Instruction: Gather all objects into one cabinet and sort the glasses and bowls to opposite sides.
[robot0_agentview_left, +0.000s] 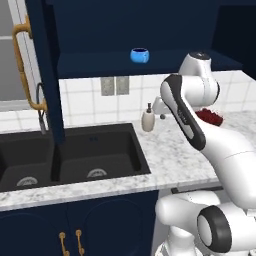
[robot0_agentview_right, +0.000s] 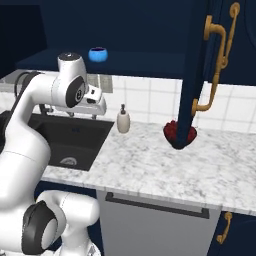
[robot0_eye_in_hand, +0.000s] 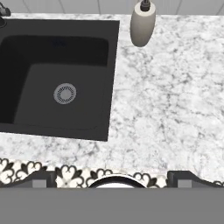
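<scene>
Our gripper (robot0_eye_in_hand: 113, 178) is wide open and holds nothing. Its two dark tips stand far apart at the bottom of the hand view, and it looks down at the speckled grey-white stone counter (robot0_eye_in_hand: 166, 109).

We think the next thing to fetch is the small round bright blue bowl (robot0_agentview_left: 139, 55). It sits upright on the dark navy shelf (robot0_agentview_left: 90, 64), in the upper middle of the left base view and the upper left of the right base view. It is well above the hand and apart from it.

To do this well, we should lift the hand first and then turn it to face the shelf. We should keep the tips wide until one is inside the bowl's rim and one is outside, then close gently. The bowl is round and may slip.

Below the bowl, the beige soap bottle with a dark pump (robot0_agentview_left: 148, 119) stands near the hand, so we must go up and not bump it. Left of it is the deep black sink (robot0_eye_in_hand: 107, 78).

A dark red thing (robot0_agentview_right: 172, 131) lies on the counter; we cannot tell what it is. The open navy cabinet door (robot0_agentview_right: 195, 75) with its curved brass handle (robot0_agentview_right: 216, 65) partly hides it, and we should swing clear of that door.
</scene>
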